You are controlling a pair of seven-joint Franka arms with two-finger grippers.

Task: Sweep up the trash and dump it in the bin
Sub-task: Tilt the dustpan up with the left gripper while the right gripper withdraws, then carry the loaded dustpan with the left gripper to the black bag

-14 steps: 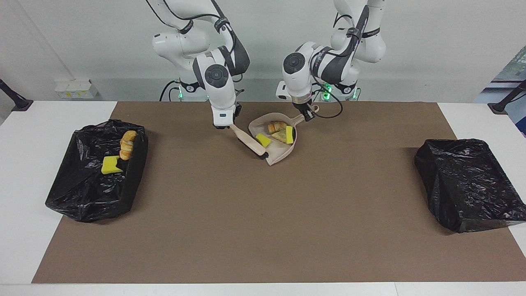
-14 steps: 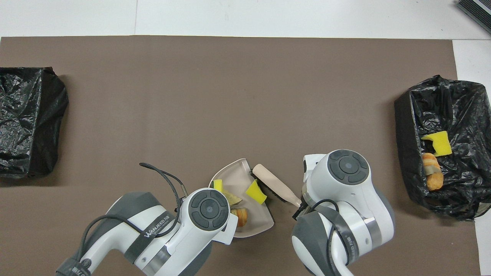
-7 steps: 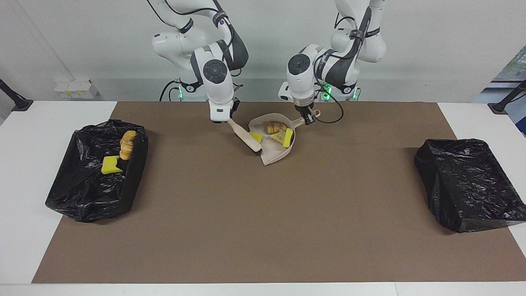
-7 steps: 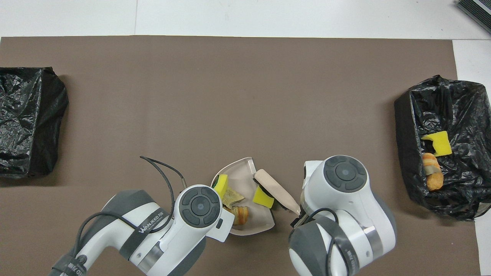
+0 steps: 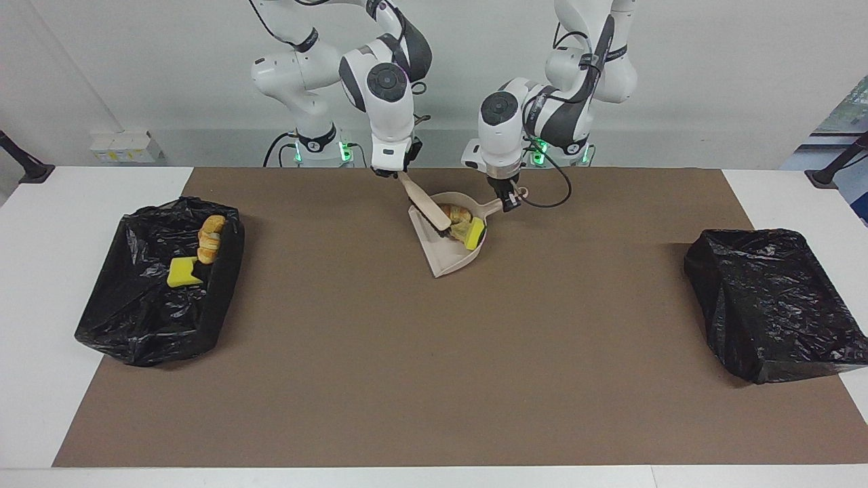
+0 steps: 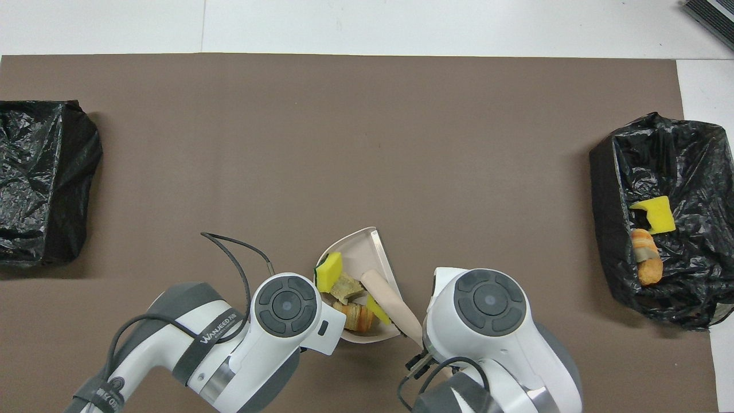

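While trash [image 5: 466, 228] sits heaped in dustpan [image 5: 444, 257], no clear axis; tool states untellable.

A white worktop [image 5: 41, 285] carries a wide brown mat [image 5: 434, 366] that stops short of both end edges. A plain pale wall [image 5: 712, 74] rises along the robots' edge, evenly lit.
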